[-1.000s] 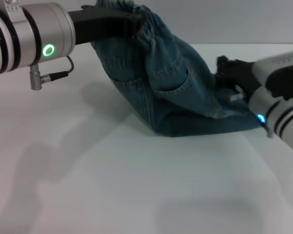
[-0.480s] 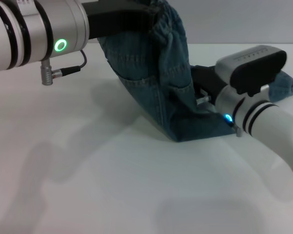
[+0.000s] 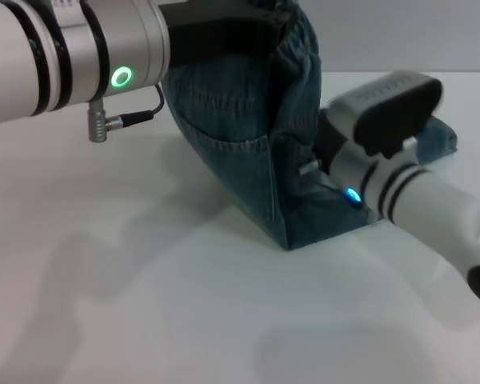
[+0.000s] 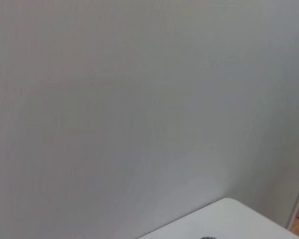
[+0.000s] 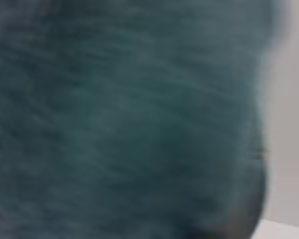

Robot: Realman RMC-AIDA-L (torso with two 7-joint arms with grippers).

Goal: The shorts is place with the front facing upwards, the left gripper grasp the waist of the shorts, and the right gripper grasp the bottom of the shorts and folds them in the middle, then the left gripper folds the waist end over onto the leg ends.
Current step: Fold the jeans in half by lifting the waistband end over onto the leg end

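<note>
Since before, we see the left gripper point(image 3: 284, 24) carried rightward, clamped on the shorts point(image 3: 248, 152) waist; right gripper point(image 3: 324, 152) pressed against denim, fingers hidden.

One pair of shorts point(image 3: 256, 152) is in sight in the head view, a single blue-green denim garment, and the same denim fills the right wrist view point(image 5: 124, 119). Two robot arms show in the head view, one on each side, each with one small glowing light: one green on the left arm, one blue on the right. One black claw, the left claw point(image 3: 260, 36), can be counted at the raised denim. There is one white table point(image 3: 144, 304).
</note>
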